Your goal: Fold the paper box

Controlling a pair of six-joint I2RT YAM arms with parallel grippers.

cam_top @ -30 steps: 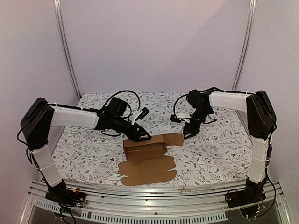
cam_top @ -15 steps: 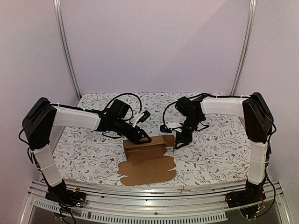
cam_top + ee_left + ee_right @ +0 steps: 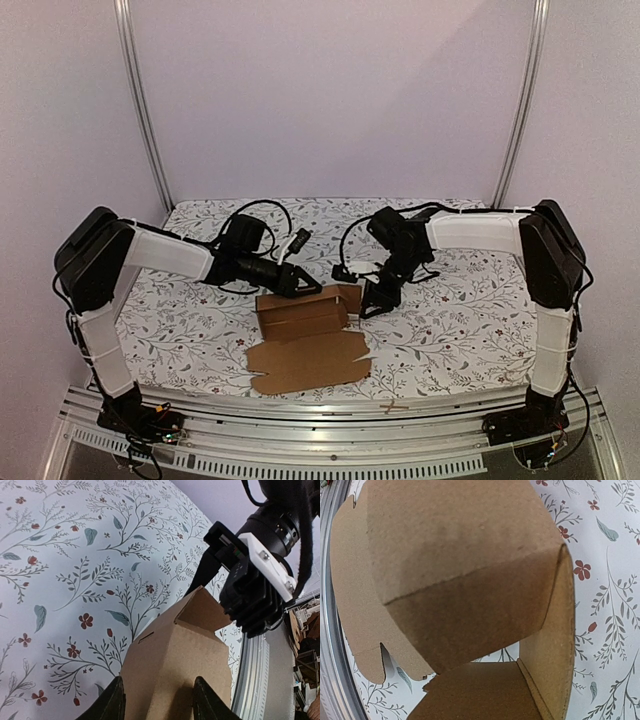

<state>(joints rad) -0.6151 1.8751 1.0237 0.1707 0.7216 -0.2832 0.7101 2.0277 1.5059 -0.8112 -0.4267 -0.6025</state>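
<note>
The paper box [image 3: 300,316] is plain brown cardboard, with a raised hollow body on the floral table and a flat flapped sheet [image 3: 310,364] spread toward the near edge. My left gripper [image 3: 306,285] hovers at the middle of the body's far top edge. In the left wrist view its two fingers [image 3: 116,700] stand apart over the top panel [image 3: 175,655], so the left gripper [image 3: 157,681] is open. My right gripper [image 3: 371,300] is at the body's right end, against the raised end flap [image 3: 200,611]. The right wrist view shows the box's panels close up; its fingers are hidden.
A floral cloth [image 3: 470,320] covers the table. An aluminium rail [image 3: 330,418] runs along the near edge with a small stick [image 3: 395,407] on it. Pale walls and two metal uprights [image 3: 145,120] close the back and sides.
My right gripper has moved left to the box's right end, and the end flap now stands up. The left fingers have narrowed. The box has shifted slightly left.
</note>
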